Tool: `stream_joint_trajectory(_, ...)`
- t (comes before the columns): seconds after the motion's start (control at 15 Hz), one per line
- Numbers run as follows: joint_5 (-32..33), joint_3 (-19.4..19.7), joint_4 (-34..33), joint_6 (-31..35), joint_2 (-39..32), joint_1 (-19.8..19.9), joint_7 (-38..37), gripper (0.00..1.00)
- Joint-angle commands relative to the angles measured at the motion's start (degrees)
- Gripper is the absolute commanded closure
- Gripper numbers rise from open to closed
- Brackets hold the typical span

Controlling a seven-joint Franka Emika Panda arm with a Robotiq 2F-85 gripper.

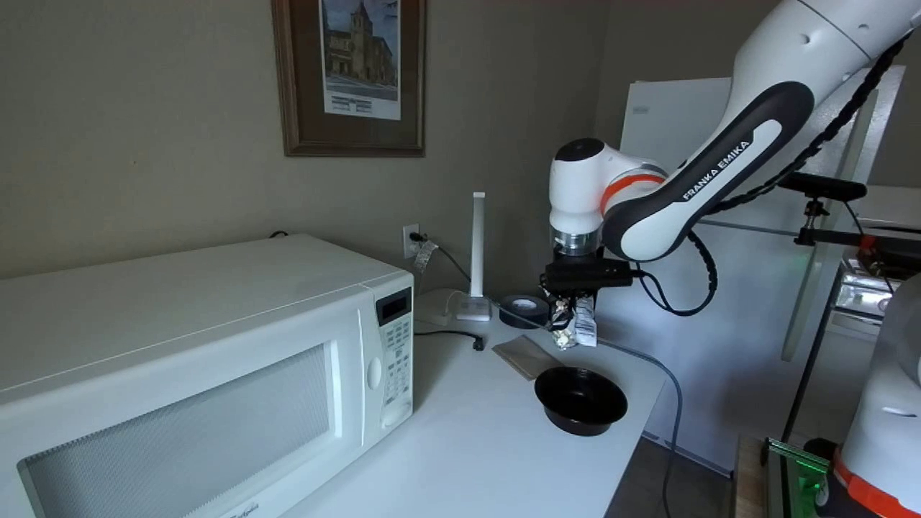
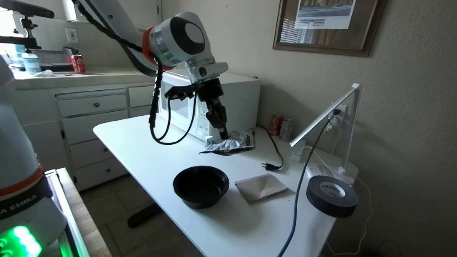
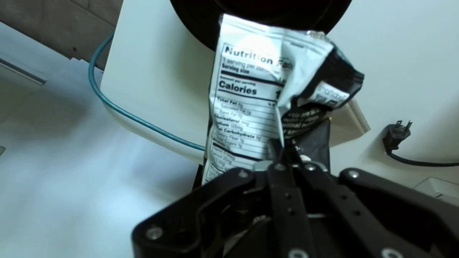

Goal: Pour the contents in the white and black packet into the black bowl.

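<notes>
My gripper (image 1: 572,306) is shut on the white and black packet (image 1: 585,324) and holds it above the white table. In an exterior view the packet (image 2: 234,142) lies roughly level, pinched from above by the gripper (image 2: 224,135). In the wrist view the fingertips (image 3: 281,147) pinch a fold in the packet (image 3: 247,100), between its white nutrition label and a black part. The packet's far end overlaps the near rim of the black bowl (image 3: 200,27) in that view. The bowl stands upright on the table in both exterior views (image 1: 581,403) (image 2: 201,187). What it holds is too dark to tell.
A folded brown napkin (image 2: 262,187) lies beside the bowl. A roll of black tape (image 2: 332,196), a blue cable (image 2: 296,210) and a black plug (image 2: 271,166) are near the table's wall end. A white microwave (image 1: 388,360), a white upright stand (image 1: 478,244) and two cans (image 2: 280,126) stand on the table.
</notes>
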State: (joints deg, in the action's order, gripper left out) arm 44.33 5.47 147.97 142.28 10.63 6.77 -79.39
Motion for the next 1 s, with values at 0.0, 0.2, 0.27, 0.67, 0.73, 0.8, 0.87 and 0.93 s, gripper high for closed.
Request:
stream_joint_trajectory(0.0,8.97,-2.46,4.16,0.95,2.50,2.72,-8.91,1.00)
stream_joint_trajectory(0.2,15.21,-3.04,5.69,0.49,2.56,2.71,-14.68,1.00)
stream_joint_trajectory(0.27,16.52,-3.11,6.19,0.15,2.63,2.34,-15.87,1.00)
stream_joint_trajectory(0.67,23.95,-3.43,9.13,-1.96,3.22,1.40,-22.00,1.00)
stream_joint_trajectory(0.73,25.11,-3.41,9.57,-2.33,3.36,1.30,-22.93,1.00)
stream_joint_trajectory(0.8,26.63,-3.48,9.91,-2.93,3.64,1.20,-24.28,1.00)
stream_joint_trajectory(0.87,27.79,-3.50,10.37,-3.52,3.90,1.06,-25.54,1.00)
stream_joint_trajectory(0.93,28.97,-3.63,10.81,-4.40,4.31,0.86,-26.95,1.00)
